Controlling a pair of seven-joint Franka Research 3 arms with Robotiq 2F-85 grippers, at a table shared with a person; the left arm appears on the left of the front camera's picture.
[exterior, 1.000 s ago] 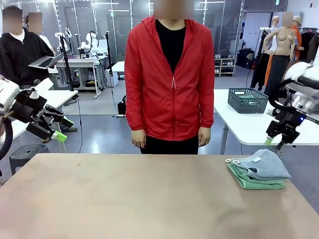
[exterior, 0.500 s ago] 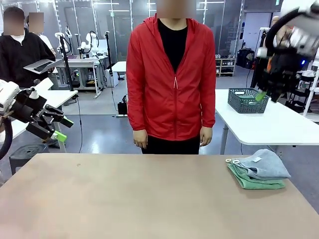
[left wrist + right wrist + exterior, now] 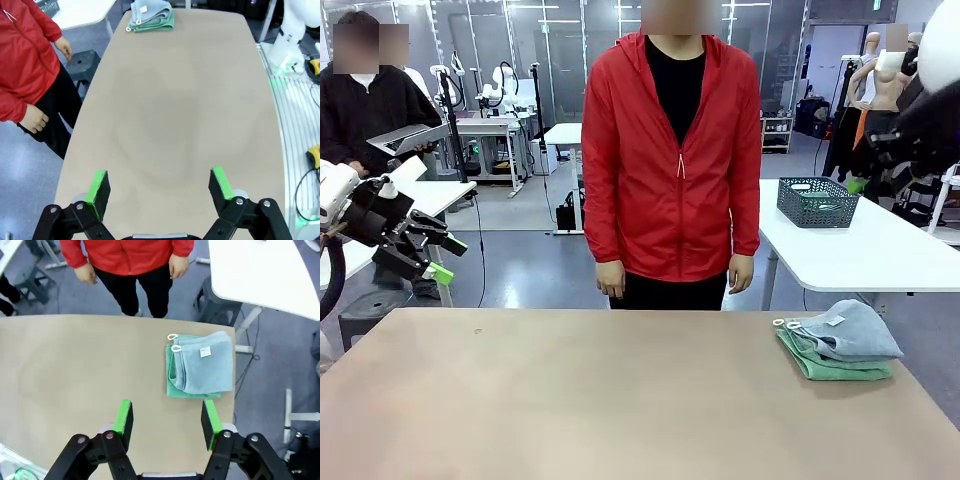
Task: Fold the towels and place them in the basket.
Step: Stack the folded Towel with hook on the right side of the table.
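Observation:
Two folded towels lie stacked near the table's right far corner, the pale blue-grey towel (image 3: 852,329) on top of the mint green towel (image 3: 830,368). In the right wrist view the blue-grey towel (image 3: 207,362) covers most of the green towel (image 3: 171,374). The dark grey mesh basket (image 3: 817,202) stands on a white side table behind. My left gripper (image 3: 448,258) hangs open off the table's left side, its jaws (image 3: 160,185) wide with nothing between them. My right gripper (image 3: 167,422) is open high above the table, looking down on the towels. The right arm (image 3: 925,125) is a blur at upper right.
A person in a red jacket (image 3: 672,160) stands at the far edge, hands down. The white side table (image 3: 860,250) is at back right. A dark stool (image 3: 82,57) sits beside the table, and the right arm's white base (image 3: 292,40) stands at its edge.
My right arm rose from just above the towels to the upper right. The person shifted slightly to the right. The left arm and the towels stayed put.

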